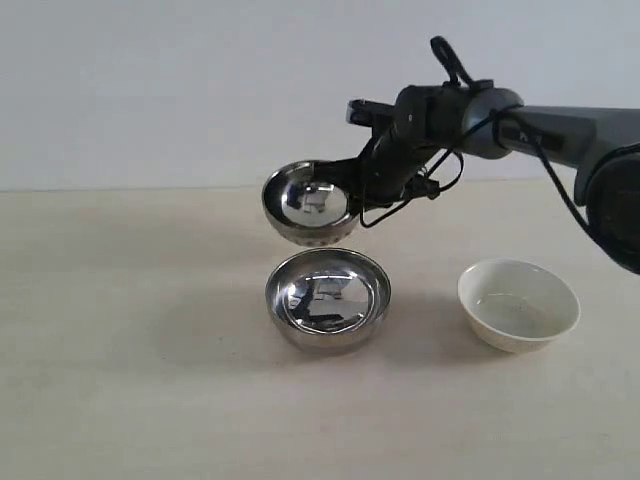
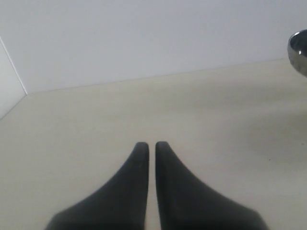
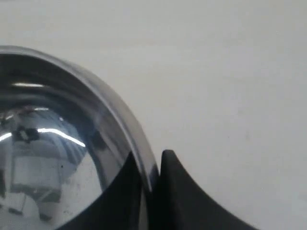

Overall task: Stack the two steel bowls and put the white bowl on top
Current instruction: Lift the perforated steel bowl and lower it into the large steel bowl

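A ribbed steel bowl hangs in the air, tilted, with my right gripper shut on its right rim. The right wrist view shows that bowl up close, its rim pinched in my right gripper, one finger inside and one outside. Directly below it the wider smooth steel bowl sits upright on the table. The white bowl rests on the table to the right. My left gripper is shut with nothing in it, well above bare table; it is out of the exterior view.
The beige table runs to a pale wall at the back. The right arm reaches in from the right above the white bowl. An edge of the lifted steel bowl shows in the left wrist view.
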